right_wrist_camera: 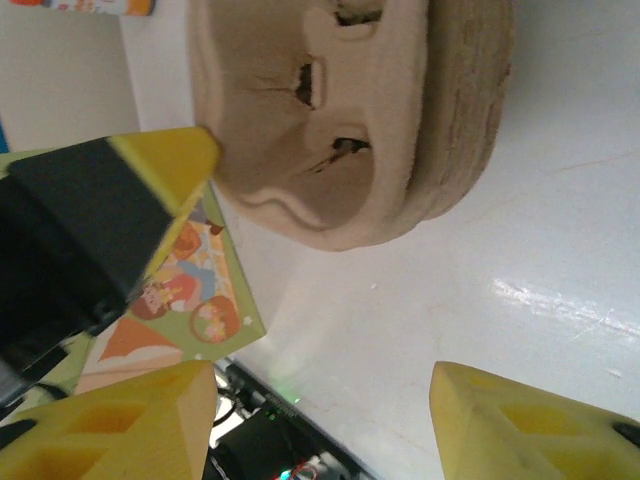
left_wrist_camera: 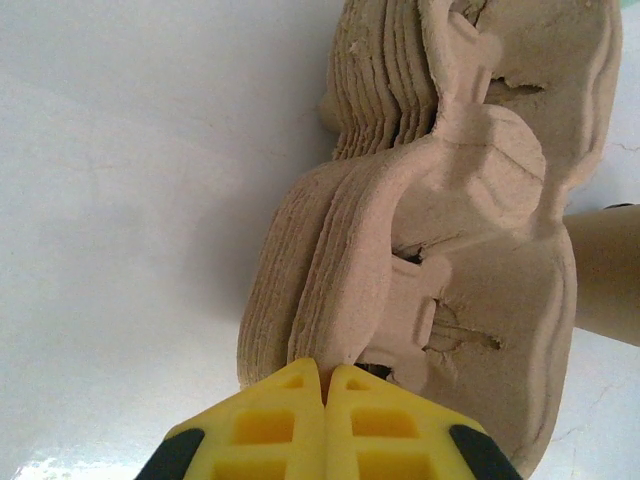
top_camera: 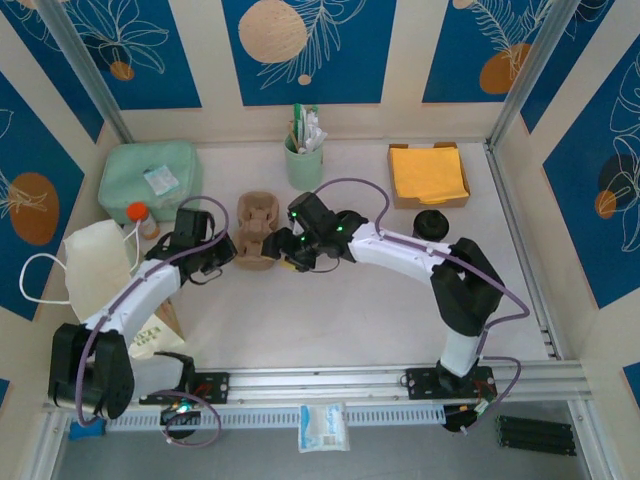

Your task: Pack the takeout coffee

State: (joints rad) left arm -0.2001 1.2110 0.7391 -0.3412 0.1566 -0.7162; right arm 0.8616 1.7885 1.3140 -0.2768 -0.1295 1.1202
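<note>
Though closed, left tool [left_wrist_camera: 325, 374] at carrier [left_wrist_camera: 450, 200] rim

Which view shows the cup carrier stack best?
Left wrist: the carrier stack sits close, layers plain, left pincer shut at its edge. Top view shows it small between the arms; right wrist, one end.

White table [top_camera: 380, 300] with pulp carrier stack [top_camera: 256, 230], stirrer cup [top_camera: 304, 165], napkin tray [top_camera: 430, 175], black-lidded cup [top_camera: 431, 224], mint box [top_camera: 150, 180], paper bag [top_camera: 100, 262].

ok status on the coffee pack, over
Left gripper shut at the edge of the carrier stack. Right gripper open, empty, beside it. Coffee cup apart by the napkins, untouched. Right forearm close beside it.
</note>
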